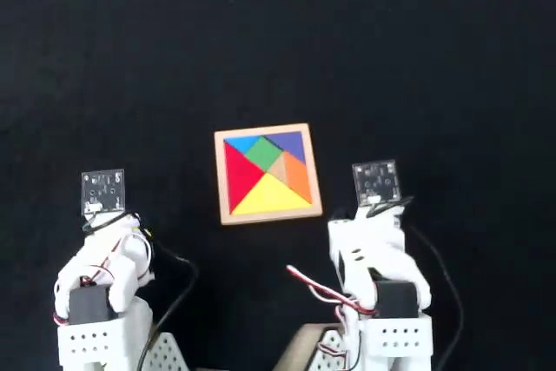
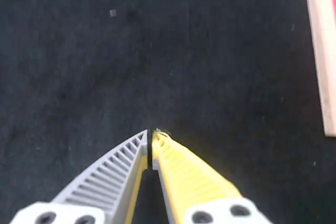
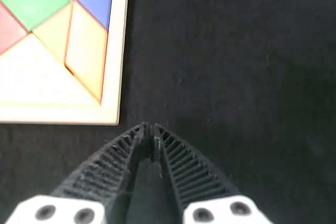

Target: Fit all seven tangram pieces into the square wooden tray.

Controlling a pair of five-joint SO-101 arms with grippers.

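At the left of the table (image 1: 78,84), the left arm (image 1: 104,267) is sitting folded near the front edge. The left gripper (image 2: 151,139) is hanging over black cloth, its grey and yellow fingers pressed together on nothing. The wooden tray (image 1: 220,182) is lying well apart from it, toward the table's middle.

Inside the tray, the red triangle (image 1: 239,182) is lying against the left wall, with the light blue piece (image 1: 241,143) beyond it. Next are the green square (image 1: 263,154), the yellow triangle (image 1: 271,199) along the front wall and the small tan triangle (image 1: 278,168). The dark blue triangle (image 1: 292,143) is filling the far right corner, and the orange piece (image 1: 299,178) is lying against the right wall. All seven seem to be lying flush, though the high view is too distant to be sure.

The right gripper (image 3: 152,132) is hovering near the tray's front right corner, off the wood, its black fingers closed against each other and empty. The right arm (image 1: 378,267) is sitting folded at the right.
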